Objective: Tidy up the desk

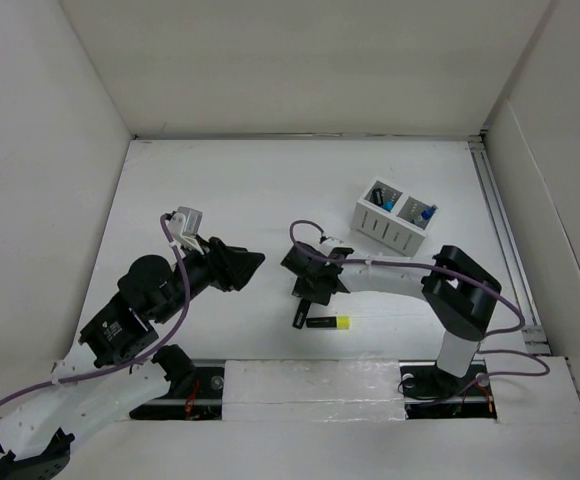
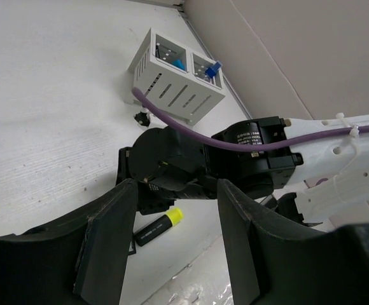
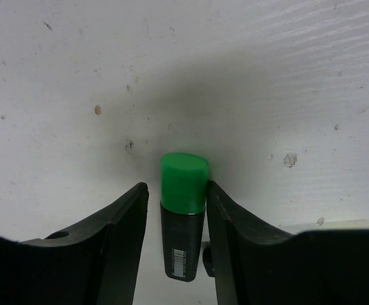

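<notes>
My right gripper [image 1: 308, 292] hangs low over the white desk [image 1: 230, 190] near its front middle. In the right wrist view its fingers [image 3: 175, 190] are closing around a black highlighter with a green cap [image 3: 184, 183], cap pointing away toward the desk. A black highlighter with a yellow cap [image 1: 328, 322] lies on the desk just right of that gripper; it also shows in the left wrist view [image 2: 159, 227]. My left gripper [image 1: 238, 266] is open and empty, raised left of the right gripper, its jaws [image 2: 178, 187] facing it.
A small white slotted two-compartment box [image 1: 392, 217] stands at the back right with blue items [image 1: 425, 213] inside; it also shows in the left wrist view [image 2: 175, 76]. White wall panels surround the desk. A purple cable [image 2: 191, 130] runs along the right arm.
</notes>
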Motion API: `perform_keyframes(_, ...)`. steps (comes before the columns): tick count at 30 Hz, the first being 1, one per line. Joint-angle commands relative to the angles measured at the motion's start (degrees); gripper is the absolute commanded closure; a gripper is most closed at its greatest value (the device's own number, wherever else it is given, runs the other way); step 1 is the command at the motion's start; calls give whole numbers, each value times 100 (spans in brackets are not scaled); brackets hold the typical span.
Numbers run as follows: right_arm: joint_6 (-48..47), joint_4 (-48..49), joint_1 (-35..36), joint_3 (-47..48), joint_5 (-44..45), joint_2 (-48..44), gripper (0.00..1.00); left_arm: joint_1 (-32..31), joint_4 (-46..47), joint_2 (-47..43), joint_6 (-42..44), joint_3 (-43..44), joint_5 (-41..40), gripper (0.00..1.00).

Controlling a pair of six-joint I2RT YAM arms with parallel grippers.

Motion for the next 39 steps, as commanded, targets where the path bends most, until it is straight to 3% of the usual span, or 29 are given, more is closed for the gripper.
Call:
perform_keyframes(1,-193,-248,3,329,87,171,53,18,96,-58,95,-11,-31,51)
perform_keyframes(6,-413,-530,3,787,140,681,58,18,70,-49,139,24,-127,50)
perform_keyframes(13,-720,-477,-58,1024,-9,893,76,18,17,-23,227,59,-189,50)
perform_keyframes(22,-1274,-258,-198,1314,544,-310,81,18,70,48,227,182,-242,50)
perform_keyframes(29,-2144,252,-1524,1235,132,-1383,82,18,201,276,43,235,-198,50)
perform_keyframes(32,-2583,340,-2245,1323,-26,-1647,82,18,237,364,-54,244,-110,50)
perform_keyframes(33,-2906,384,-2812,1488,-166,-1778,81,18,245,477,-142,261,-75,50)
perform_keyframes(35,-3153,488,-3010,1559,-229,-1823,81,18,254,557,-177,261,-48,50)
perform_keyframes(39,-3708,841,-4090,1954,-255,-1605,79,18,386,812,-327,323,-31,50)
